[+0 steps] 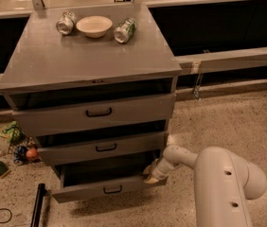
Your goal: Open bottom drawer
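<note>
The grey cabinet (91,63) has three drawers. The bottom drawer (106,188), with a shallow grey front and a small black bar handle (112,190), stands pulled out well past the middle drawer (100,148) above it; its inside is dark. My gripper (151,176) sits at the right end of the bottom drawer's front, touching its top edge. The white arm (223,183) reaches in from the lower right.
On the cabinet top lie two cans (65,22) (125,30) and a white bowl (94,25). Small litter (15,145) lies on the floor left of the cabinet. A black bar (39,205) lies at the lower left. A low grey rail (228,58) runs behind, on the right.
</note>
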Robot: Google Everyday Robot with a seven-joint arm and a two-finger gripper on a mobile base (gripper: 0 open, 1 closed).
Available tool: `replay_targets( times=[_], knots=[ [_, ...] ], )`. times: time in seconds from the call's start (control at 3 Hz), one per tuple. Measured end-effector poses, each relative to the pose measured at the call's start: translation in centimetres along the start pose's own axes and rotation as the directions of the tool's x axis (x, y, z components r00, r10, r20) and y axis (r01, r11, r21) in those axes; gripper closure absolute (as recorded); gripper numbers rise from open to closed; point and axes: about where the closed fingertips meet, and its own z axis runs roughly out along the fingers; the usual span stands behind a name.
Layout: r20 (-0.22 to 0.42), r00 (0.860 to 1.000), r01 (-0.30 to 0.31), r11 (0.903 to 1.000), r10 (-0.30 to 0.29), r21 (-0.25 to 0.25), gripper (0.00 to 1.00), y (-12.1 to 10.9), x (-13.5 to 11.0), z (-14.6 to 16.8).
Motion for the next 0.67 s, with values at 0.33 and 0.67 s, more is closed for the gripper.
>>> replay_targets(
  times=[0.33,0.67],
  knots=[
    [0.029,0.999,-0.03,0.9991,0.031,-0.029,0.59,0.8,-1.5,-0.3],
    [0.049,0.998,-0.033,0.998,0.035,-0.054,0.36,0.7,-3.1,-0.7]
  ],
)
